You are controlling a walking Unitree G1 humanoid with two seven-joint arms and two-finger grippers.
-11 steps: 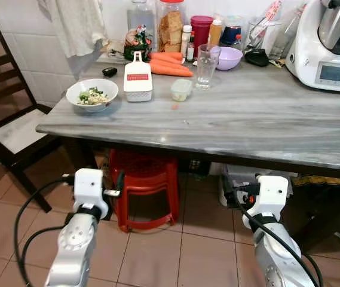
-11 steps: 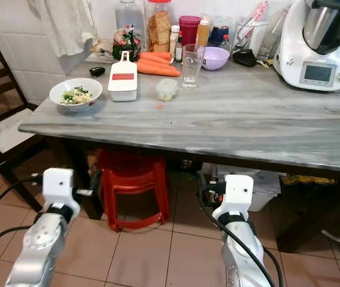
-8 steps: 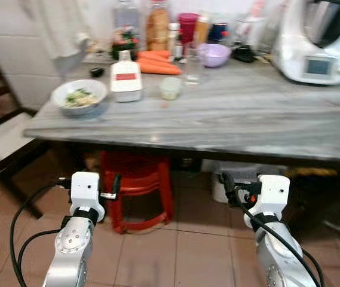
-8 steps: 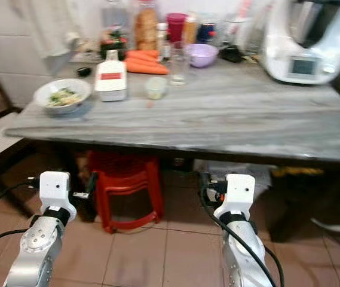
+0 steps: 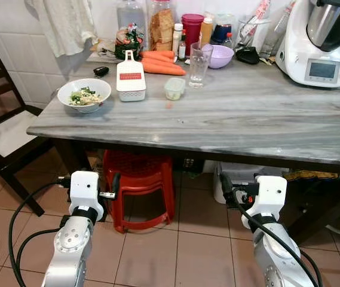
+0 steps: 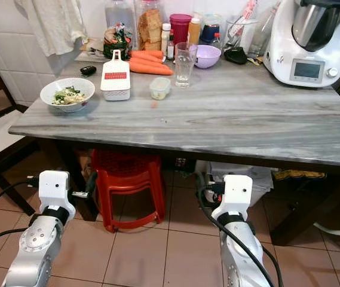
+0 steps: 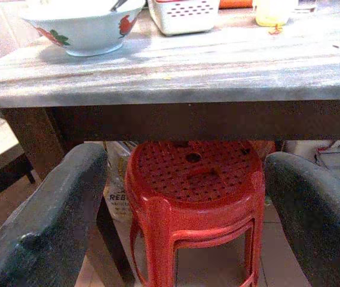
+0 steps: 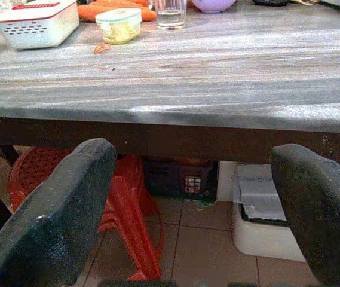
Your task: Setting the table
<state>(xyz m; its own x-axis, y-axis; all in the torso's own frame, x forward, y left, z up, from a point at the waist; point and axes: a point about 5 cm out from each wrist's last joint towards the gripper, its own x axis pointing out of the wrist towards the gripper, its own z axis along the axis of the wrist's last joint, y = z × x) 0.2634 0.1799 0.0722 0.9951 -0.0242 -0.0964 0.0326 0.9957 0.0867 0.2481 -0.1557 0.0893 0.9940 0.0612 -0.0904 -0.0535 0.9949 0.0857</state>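
1. A grey marble table [image 5: 229,119] stands before the robot, with the task's things grouped at its far left end.
2. A white bowl [image 5: 84,94] sits near the table's left edge and holds chopped greens and pale food.
3. Just right of the bowl lies a white grater box [image 5: 131,78] with a red label; its handle points toward the wall.
4. A small lidded tub [image 5: 174,88] with something pale yellow inside stands near the grater box, and a small orange scrap lies on the table just in front of it.
5. A clear glass [image 5: 198,64] stands upright behind the tub; it holds a little clear liquid.
6. Carrots [image 5: 162,63] lie behind the grater box, and a purple bowl [image 5: 220,56] sits right of the glass; its contents are hidden.
7. Jars and bottles line the wall, and a white kitchen machine [image 5: 322,39] fills the far right corner.
8. A red stool [image 5: 140,179] stands under the table.
9. The left gripper [image 7: 187,209] hangs in front of the table edge, fingers spread wide and empty.
10. The right gripper [image 8: 190,209] is likewise in front of the table, fingers apart, holding nothing.
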